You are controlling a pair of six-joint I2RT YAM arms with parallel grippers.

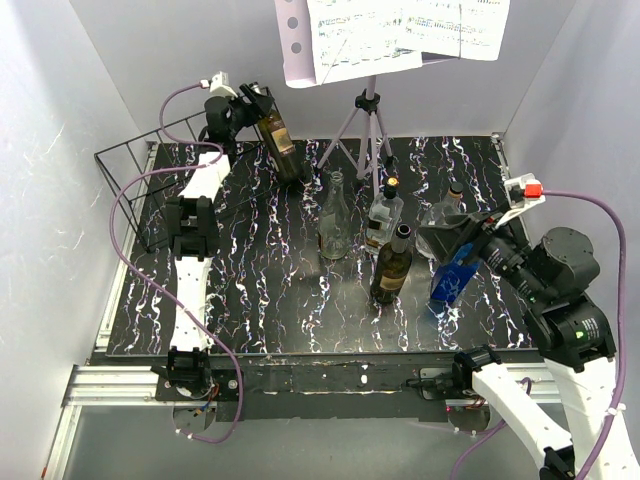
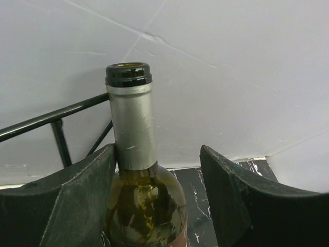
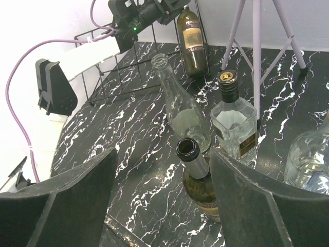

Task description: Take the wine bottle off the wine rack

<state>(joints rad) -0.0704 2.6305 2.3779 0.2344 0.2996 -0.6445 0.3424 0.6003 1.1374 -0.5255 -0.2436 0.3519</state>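
The wine bottle, dark with a silver-foiled neck and a tan label, stands at the right end of the black wire wine rack at the back left. My left gripper is open around the bottle's top. In the left wrist view the neck rises between my fingers; the left finger touches the bottle's shoulder, and the right finger stands apart from it. A rack wire runs behind. My right gripper is open and empty above the front right bottles.
On the table stand a clear empty bottle, a square clear bottle, a dark open bottle, a blue bottle and a clear one. A tripod music stand stands at the back. White walls close in on the table.
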